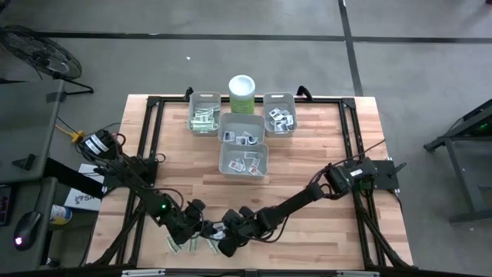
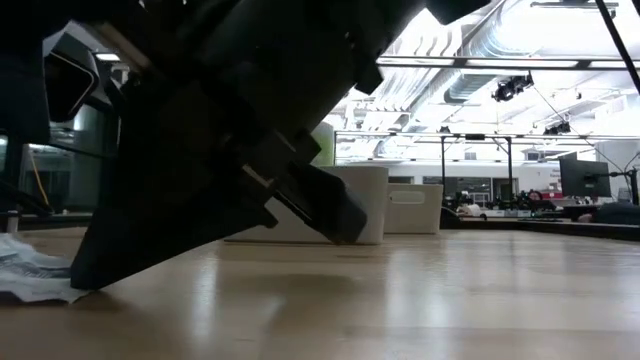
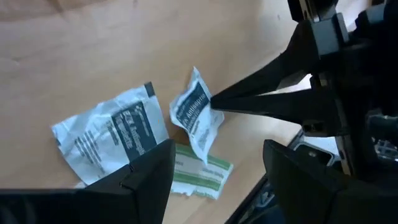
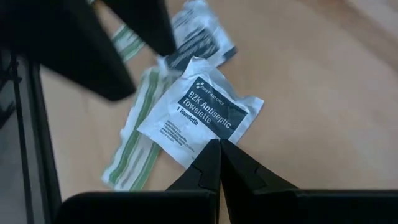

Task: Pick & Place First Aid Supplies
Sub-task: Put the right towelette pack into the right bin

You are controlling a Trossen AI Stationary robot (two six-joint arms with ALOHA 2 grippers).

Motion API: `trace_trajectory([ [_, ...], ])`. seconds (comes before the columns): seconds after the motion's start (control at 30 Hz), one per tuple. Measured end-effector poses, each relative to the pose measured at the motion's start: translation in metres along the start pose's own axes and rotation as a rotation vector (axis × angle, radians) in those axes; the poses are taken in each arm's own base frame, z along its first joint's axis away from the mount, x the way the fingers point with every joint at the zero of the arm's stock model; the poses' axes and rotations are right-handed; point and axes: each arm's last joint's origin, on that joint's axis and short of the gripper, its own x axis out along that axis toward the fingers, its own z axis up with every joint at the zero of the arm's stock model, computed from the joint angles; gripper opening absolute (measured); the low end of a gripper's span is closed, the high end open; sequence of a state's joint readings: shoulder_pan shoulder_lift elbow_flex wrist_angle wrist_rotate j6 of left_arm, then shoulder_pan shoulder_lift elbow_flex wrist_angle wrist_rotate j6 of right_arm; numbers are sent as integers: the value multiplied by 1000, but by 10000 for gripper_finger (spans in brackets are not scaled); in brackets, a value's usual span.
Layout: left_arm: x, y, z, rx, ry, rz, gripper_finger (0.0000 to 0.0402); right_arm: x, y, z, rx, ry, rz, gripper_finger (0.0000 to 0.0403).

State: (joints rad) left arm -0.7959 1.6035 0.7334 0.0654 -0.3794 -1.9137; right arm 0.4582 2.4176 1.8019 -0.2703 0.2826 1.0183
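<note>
- Near edge of table [image 1: 307, 192]: right gripper [image 4: 217, 152] is being kept clenched on the edge of one white square packet [image 4: 200, 112], printed as an antiseptic towelette; its corner is being pinched between the fingertips, as both wrist views show. The packet is not being lifted clear but is resting on the wood.
- Left gripper [image 3: 217, 165] is being held just beside it, jaws released & wide, nothing being gripped between them.
- Loose pile at that near edge is waiting to be sorted: a second crumpled white packet [image 3: 112, 134] & a green-striped strip [image 3: 202, 171] are lying on the wood under/next to the pinched one; another strip [image 4: 134, 149] is lying partly under it in the right wrist view.
- Mid table: two grey bins [image 1: 244, 158] are standing one behind the other, both being filled w/ white square packets.
- Far side: left bin [image 1: 204, 117] is being filled w/ green-white strips, right bin [image 1: 280, 117] w/ more white squares; a pale green canister [image 1: 242, 94] w/ white lid is standing between them.
- Judged progress: most supplies are being shown as already binned; only a handful are being left at the front. Step in hand seems to be the pick of one square packet; its carry to a bin & release are not yet done, then the remaining few.
</note>
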Motion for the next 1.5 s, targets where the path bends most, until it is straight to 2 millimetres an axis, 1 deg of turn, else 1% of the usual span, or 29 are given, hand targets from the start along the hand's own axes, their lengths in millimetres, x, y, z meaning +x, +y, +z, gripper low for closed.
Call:
trace_trajectory([
  [0.23, 0, 3, 2, -4, -47, 19, 240, 4, -7, 12, 46, -21, -5, 0],
  [0.4, 7, 15, 4, -23, -91, 101, 240, 5, -8, 16, 56, -36, 4, 0],
  [0.6, 21, 17, 0, -49, -127, 40, 240, 6, -8, 17, 59, -36, 7, 0],
  [0.97, 22, 19, 2, -37, -203, 29, 236, 6, -7, 16, 59, -13, 29, 0],
  [1.03, 22, 19, 3, -34, -210, 31, 222, 5, -7, 16, 59, -13, 30, 0],
  [1.13, 22, 20, 3, -30, -206, 40, 185, 5, -7, 16, 59, -13, 30, 0],
  [1.3, 22, 22, 3, -19, -192, 58, 101, 5, -6, 16, 59, -12, 31, 0],
  [1.43, 22, 23, 3, 6, -178, 76, 26, 5, -6, 16, 57, -10, 33, 0],
  [1.5, 22, 24, 3, 17, -171, 86, 8, 5, -6, 16, 52, -6, 41, 0],
])
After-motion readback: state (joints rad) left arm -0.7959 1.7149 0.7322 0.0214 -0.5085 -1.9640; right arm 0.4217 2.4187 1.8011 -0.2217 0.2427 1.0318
